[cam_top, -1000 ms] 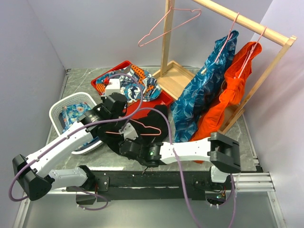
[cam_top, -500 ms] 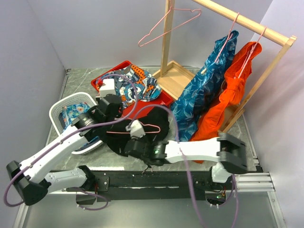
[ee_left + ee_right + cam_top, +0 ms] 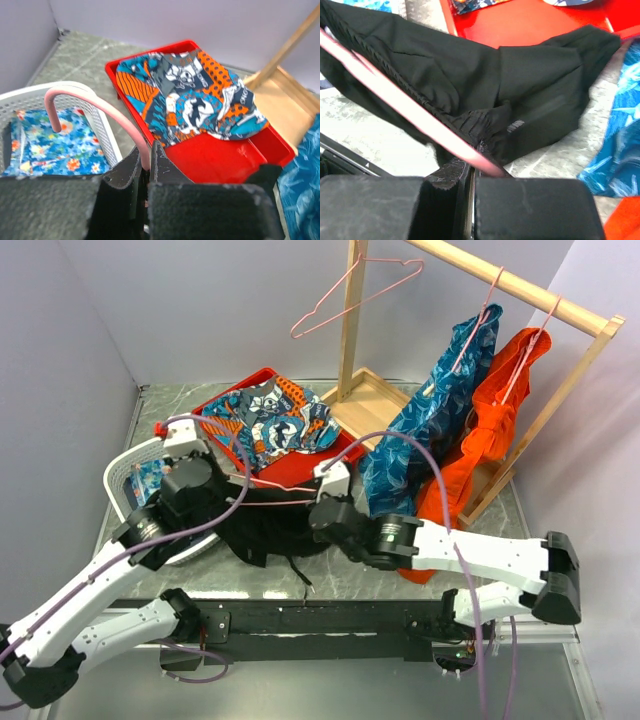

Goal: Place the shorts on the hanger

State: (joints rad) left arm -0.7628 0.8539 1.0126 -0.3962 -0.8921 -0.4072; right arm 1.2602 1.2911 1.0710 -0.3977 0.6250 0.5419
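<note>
The black shorts [image 3: 265, 530] hang bunched between the two arms, their lower part on the table by the near edge. A thin pink hanger [image 3: 270, 484] runs above them from one gripper to the other. My left gripper [image 3: 215, 472] is shut on the hanger just below its hook [image 3: 100, 107]. My right gripper [image 3: 322, 502] is shut at the hanger's other end. In the right wrist view a puckered bit of the shorts' waistband [image 3: 485, 122] sits at the right gripper [image 3: 475, 167], and the hanger's bar [image 3: 395, 95] crosses just over the fingertips.
A red tray [image 3: 300, 465] with a blue-orange patterned garment [image 3: 270, 415] lies behind the shorts. A white basket [image 3: 125, 475] holding blue floral cloth stands at the left. At the right, a wooden rack [image 3: 560, 310] carries an empty pink hanger [image 3: 350, 290], a blue garment [image 3: 430, 430] and an orange garment [image 3: 480, 430].
The right gripper has shut and swung right along the hanger. The left gripper has drawn the hanger's hook end left and back. The shorts are now hanging bunched between the two.
</note>
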